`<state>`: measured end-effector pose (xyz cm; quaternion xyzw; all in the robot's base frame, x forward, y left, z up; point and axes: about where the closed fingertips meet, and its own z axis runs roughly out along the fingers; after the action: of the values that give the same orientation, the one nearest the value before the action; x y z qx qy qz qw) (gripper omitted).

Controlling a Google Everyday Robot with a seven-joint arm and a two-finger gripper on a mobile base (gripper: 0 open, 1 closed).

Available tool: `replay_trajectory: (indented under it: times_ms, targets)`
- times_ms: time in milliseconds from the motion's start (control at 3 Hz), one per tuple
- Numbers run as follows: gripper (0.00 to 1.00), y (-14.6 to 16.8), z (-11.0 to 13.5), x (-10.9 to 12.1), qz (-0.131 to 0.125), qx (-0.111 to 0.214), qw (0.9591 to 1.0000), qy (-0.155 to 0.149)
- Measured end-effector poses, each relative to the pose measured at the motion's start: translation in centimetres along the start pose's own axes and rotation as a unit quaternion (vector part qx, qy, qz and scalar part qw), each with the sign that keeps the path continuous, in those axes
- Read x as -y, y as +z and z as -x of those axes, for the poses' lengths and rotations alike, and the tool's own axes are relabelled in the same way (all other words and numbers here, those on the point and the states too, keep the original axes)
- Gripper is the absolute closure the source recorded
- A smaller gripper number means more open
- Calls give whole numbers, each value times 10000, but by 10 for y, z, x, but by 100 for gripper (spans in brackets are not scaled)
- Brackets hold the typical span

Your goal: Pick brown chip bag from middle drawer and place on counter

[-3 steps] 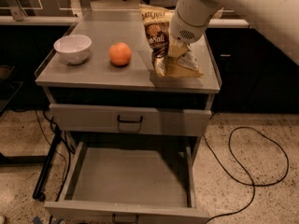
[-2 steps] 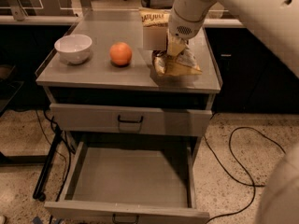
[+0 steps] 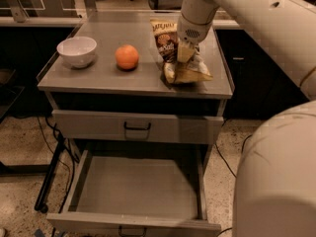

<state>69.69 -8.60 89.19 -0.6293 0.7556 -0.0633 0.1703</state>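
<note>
Since the earlier frame, the brown chip bag [image 3: 165,39] has sunk slightly and shows more of its front. It stands on the counter [image 3: 98,78], long axis vertical, lettered end up. Your end effector [image 3: 185,52] sits just right of it; you cannot tell its grip.

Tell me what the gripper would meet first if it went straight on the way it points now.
The gripper points down over the right side of the counter. It would meet the brown chip bag first, probably touching it already, though depth is unclear; the counter lies beneath.
</note>
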Motion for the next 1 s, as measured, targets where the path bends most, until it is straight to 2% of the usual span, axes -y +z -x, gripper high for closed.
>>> replay_trajectory:
  times_ms: [333,667,1000]
  targets:
    - [100,10,0,0,131,-4,9999,-3]
    - [100,18,-4,-6,331,219,9992,47]
    - [81,19,-4,-7,356,249,9990,57]
